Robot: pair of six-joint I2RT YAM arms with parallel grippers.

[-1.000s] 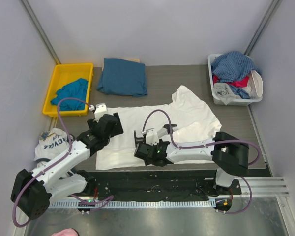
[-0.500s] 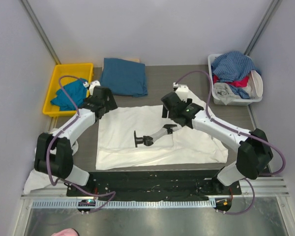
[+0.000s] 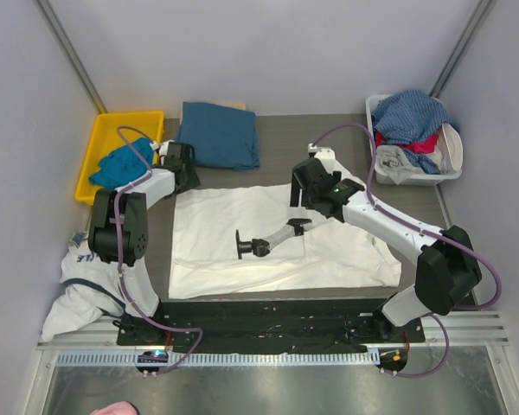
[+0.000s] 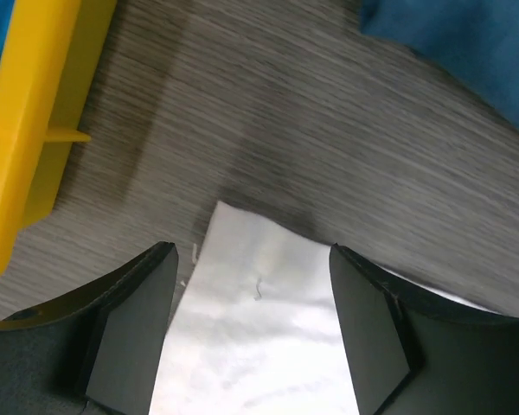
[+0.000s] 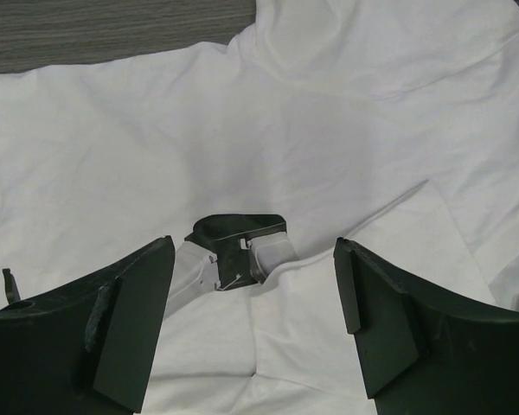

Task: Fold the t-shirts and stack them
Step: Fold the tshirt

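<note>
Wrist views: my left tool (image 4: pixel 251 333) gapes wide over the white t-shirt's (image 4: pixel 259 337) corner on the bench (image 4: pixel 242 112); my right tool (image 5: pixel 253 324), fingers apart, hovers above its middle, gripping nothing.

Both arms were the same build: white plastic link shells with chunky black joint housings, and a purple cable looping loosely off each one down to the base. The left gripper (image 3: pixel 189 177) and right gripper (image 3: pixel 301 197) were all black, with broad, flat, matte fingers (image 5: pixel 130 324). A small green light glowed on the right arm's wrist.
</note>
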